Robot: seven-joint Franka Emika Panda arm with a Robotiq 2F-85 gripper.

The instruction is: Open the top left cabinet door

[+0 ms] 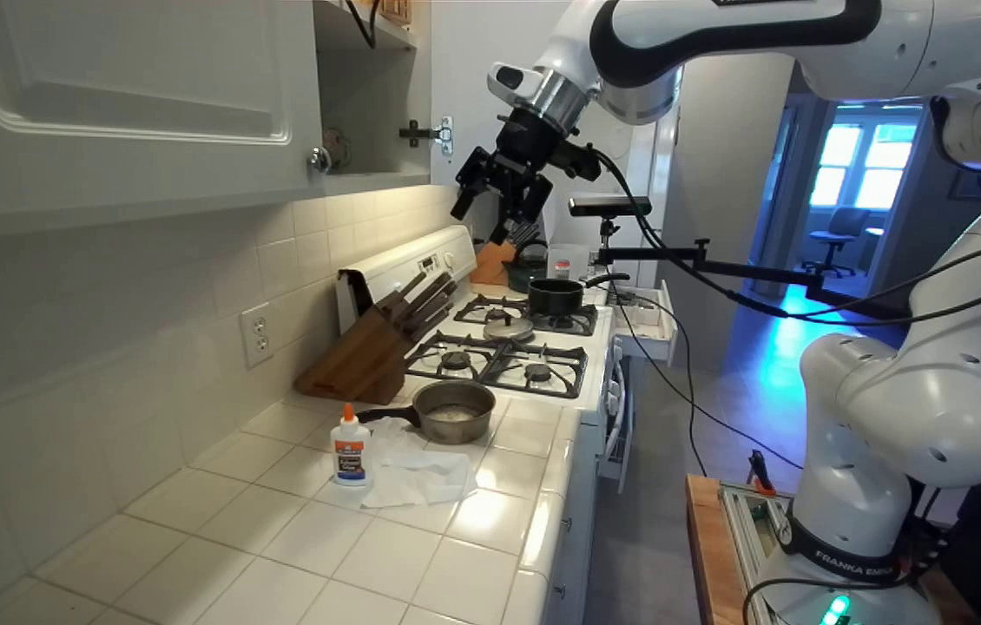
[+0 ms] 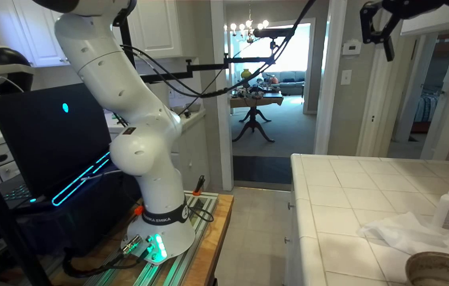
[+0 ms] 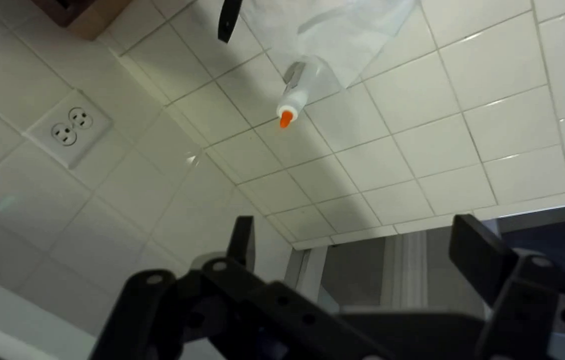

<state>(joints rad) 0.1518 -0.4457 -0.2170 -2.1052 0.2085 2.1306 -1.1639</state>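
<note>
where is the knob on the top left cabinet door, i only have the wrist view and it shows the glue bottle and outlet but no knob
Observer: In an exterior view, the round silver knob sits near the lower right corner of the top left cabinet door.
Operator: am i touching it
Observer: No, the gripper is apart from it, off to its right in that exterior view.
Operator: what shows right past the knob edge of the door
Observer: An exposed cabinet interior, directly beside that edge in the picture.
</note>
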